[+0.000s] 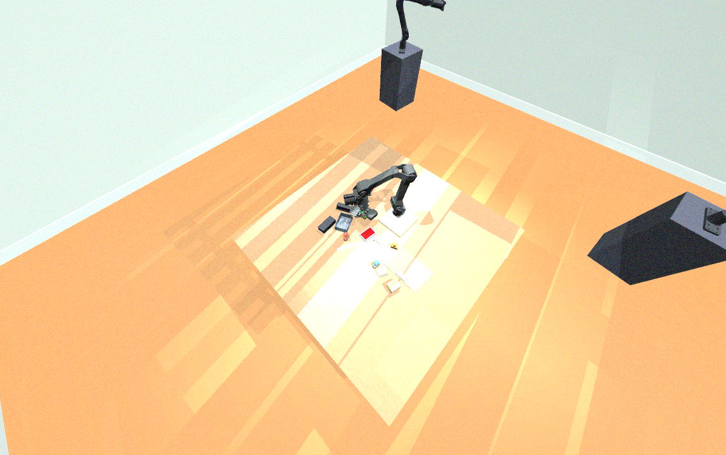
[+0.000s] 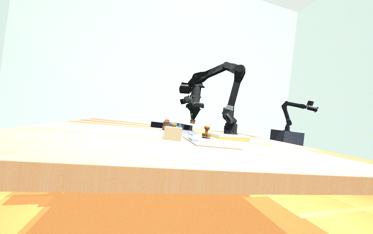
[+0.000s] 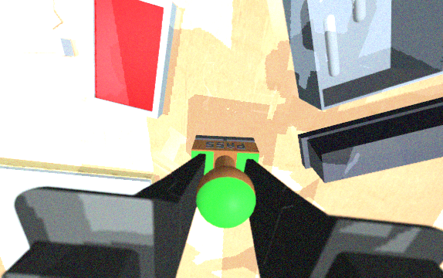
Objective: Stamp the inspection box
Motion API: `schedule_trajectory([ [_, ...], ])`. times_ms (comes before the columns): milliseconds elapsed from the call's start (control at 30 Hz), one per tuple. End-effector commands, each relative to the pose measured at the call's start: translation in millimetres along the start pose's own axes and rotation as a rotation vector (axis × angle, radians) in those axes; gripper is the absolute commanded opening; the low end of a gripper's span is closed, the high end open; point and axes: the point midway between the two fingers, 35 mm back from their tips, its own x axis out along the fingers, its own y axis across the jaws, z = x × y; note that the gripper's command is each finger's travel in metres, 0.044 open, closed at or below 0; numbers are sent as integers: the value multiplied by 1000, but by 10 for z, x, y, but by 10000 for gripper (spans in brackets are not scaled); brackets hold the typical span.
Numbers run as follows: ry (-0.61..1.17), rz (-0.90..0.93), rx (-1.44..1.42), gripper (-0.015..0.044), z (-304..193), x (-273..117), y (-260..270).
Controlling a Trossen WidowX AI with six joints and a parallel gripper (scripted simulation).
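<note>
My gripper (image 1: 363, 212) (image 2: 192, 116) (image 3: 225, 163) is shut on the PASS stamp (image 2: 192, 121) (image 3: 226, 202), which has a green knob and a brown base. The base lettering reads PASS in the wrist view. The stamp hangs upright above the bench. The red ink pad (image 1: 368, 233) (image 3: 126, 58), with a pale rim, lies to the upper left of the stamp in the wrist view, with no contact. A flat pale sheet or board (image 1: 419, 275) (image 2: 219, 145) lies farther off on the bench; no inspection box or print is readable. The stamp's underside is hidden.
A grey tray (image 1: 344, 222) (image 3: 418, 42) and a dark box (image 3: 383, 148) stand beside the gripper. Another dark box (image 1: 326, 224) stands outward. Red (image 1: 345, 236) (image 2: 167, 120), blue (image 1: 375, 263) and yellow (image 1: 393, 245) (image 2: 207, 127) stamps stand around. A pale block (image 1: 392, 287) (image 2: 172, 133) stands near the sheet.
</note>
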Motion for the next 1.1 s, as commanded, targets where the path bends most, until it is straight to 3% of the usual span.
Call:
schedule_trajectory([
  [0,0,-3,-2,0,0,-31,-4],
  [567,0,-2,-2,0,9,-102,21],
  [1067,-3,4,-2,0,347,-119,499],
])
